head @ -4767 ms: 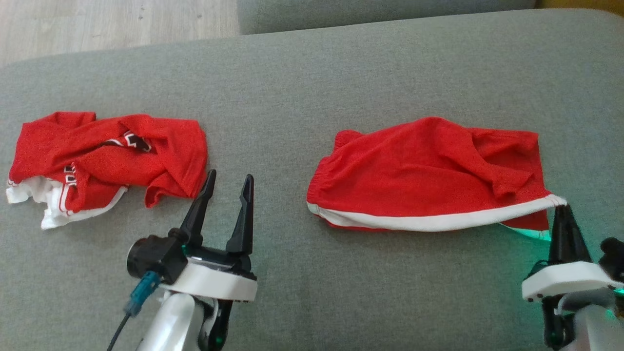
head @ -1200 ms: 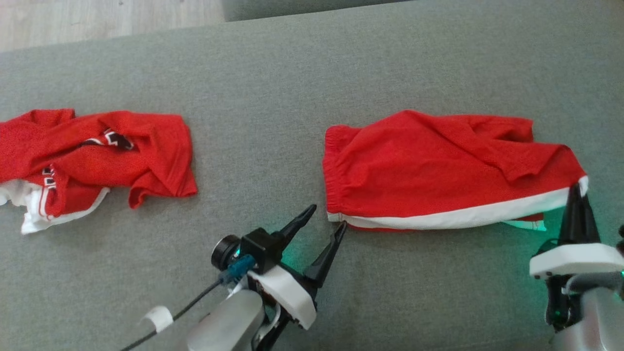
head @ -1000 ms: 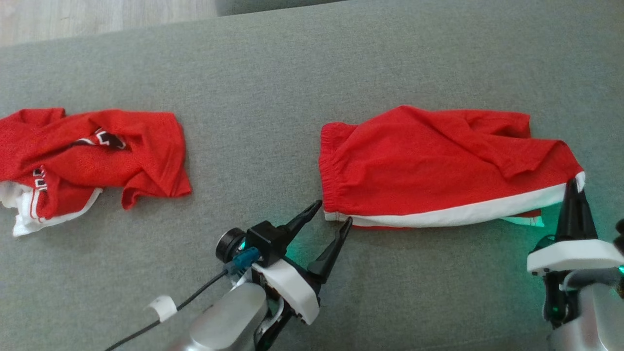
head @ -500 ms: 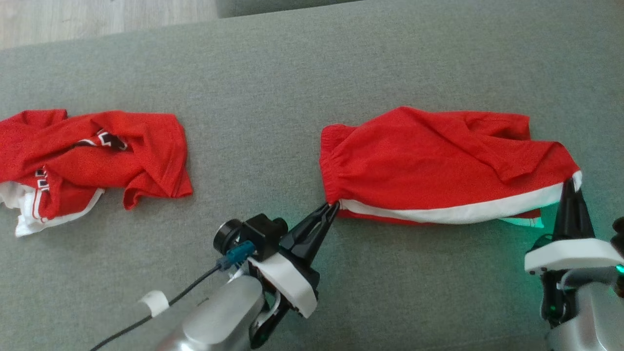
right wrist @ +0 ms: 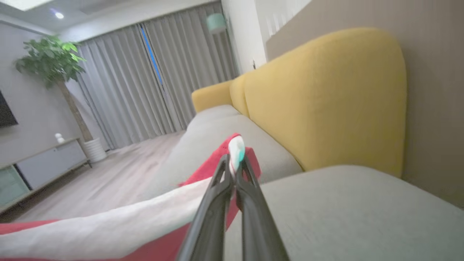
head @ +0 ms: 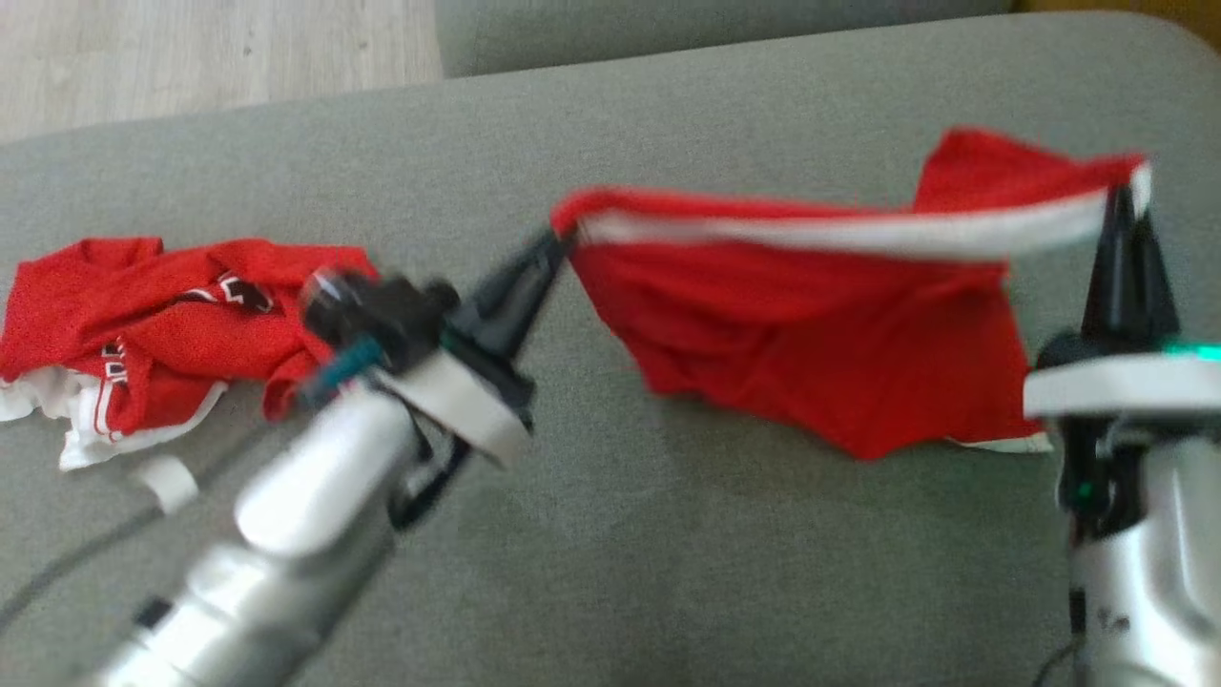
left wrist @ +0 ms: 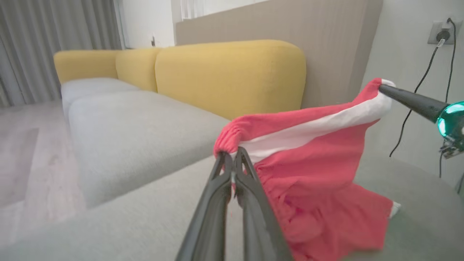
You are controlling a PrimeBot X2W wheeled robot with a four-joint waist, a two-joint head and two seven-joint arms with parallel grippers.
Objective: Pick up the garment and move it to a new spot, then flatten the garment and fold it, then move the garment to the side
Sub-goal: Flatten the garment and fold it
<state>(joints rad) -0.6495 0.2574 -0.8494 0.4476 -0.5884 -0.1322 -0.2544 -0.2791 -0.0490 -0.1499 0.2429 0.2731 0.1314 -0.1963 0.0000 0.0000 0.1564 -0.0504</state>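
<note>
Red shorts [head: 811, 324] held above the grey sofa seat [head: 668, 572], with the white stripe [head: 839, 234] pulled nearly taut between the two claws. The rest of the cloth hangs below, and its lowest fold appears to touch the seat. The left claw [head: 558, 239] is clenched on the gathered waistband [left wrist: 232, 136] corner. The right claw [head: 1126, 196] is clenched on the far end of the stripe, with only a small nub of cloth showing past its tips. A crumpled red jersey [head: 172, 315] lies well apart, beside the left forearm. Likely hazards: both grips are thin fingertip pinches, so further spreading of the arms or a brisk swing (the head view is blurred) could pull a corner free; the trailing fold could drag and bunch on the seat; and the left forearm or its cable could snag the jersey
</note>
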